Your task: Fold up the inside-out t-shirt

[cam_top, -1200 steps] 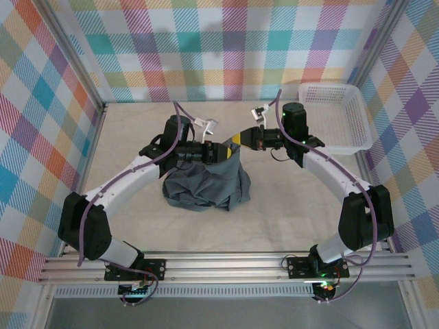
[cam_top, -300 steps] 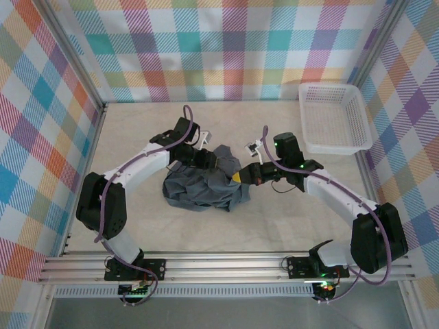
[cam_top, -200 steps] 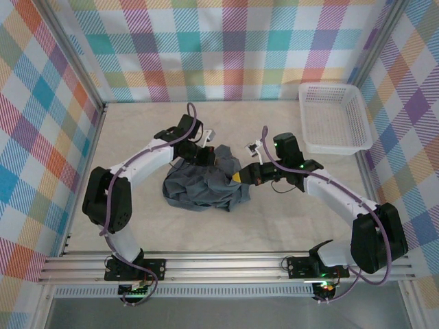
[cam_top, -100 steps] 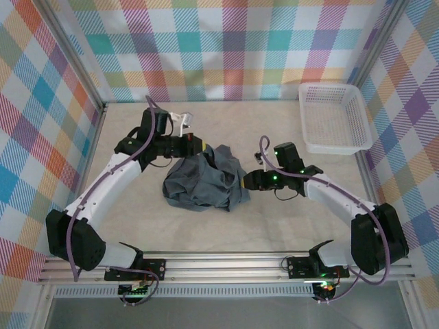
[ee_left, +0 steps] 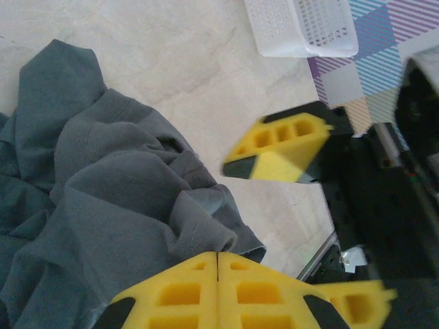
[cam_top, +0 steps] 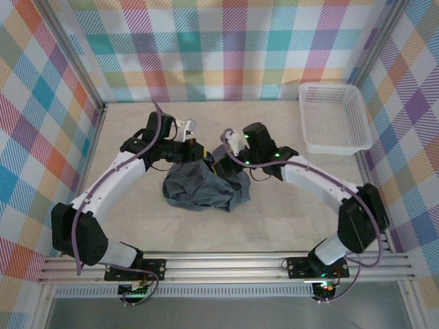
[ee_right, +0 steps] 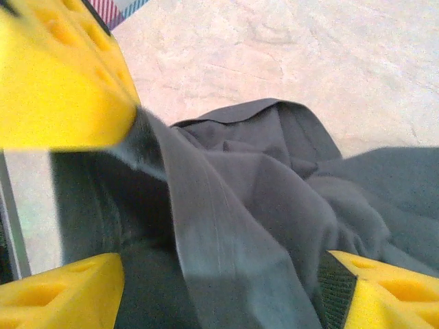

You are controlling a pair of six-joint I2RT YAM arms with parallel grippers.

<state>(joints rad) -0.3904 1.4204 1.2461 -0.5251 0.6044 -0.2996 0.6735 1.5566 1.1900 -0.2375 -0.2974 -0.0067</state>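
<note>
Right claw (ee_right: pixel 226 274): yellow jaws standing wide apart, tips lowered onto dark cloth. A fold lies between them, but they are not closed on it. Just ahead of it, almost tip to tip, is the left claw (ee_left: pixel 218 260), its pads pressed together. A taut ridge of cloth runs up to its tip, so it seems to pinch the shirt's edge, though the pinch point itself is hidden.

Directly beneath both claws, spreading from them toward the arm bases, the inside-out t-shirt (cam_top: pixel 202 185) lies in a crumpled blue-grey heap on the pale worktop (cam_top: pixel 137 219). The heap is slightly wider than deep, with no clear long axis. Both claws sit at its far edge, so neither arm is clearly nearer.

Well behind the right claw, on the robot's right, stands a white mesh basket (cam_top: pixel 329 149), apart from the shirt.

Folding looks not yet begun. The next move likely needs the right claw to close on the cloth right below it.
</note>
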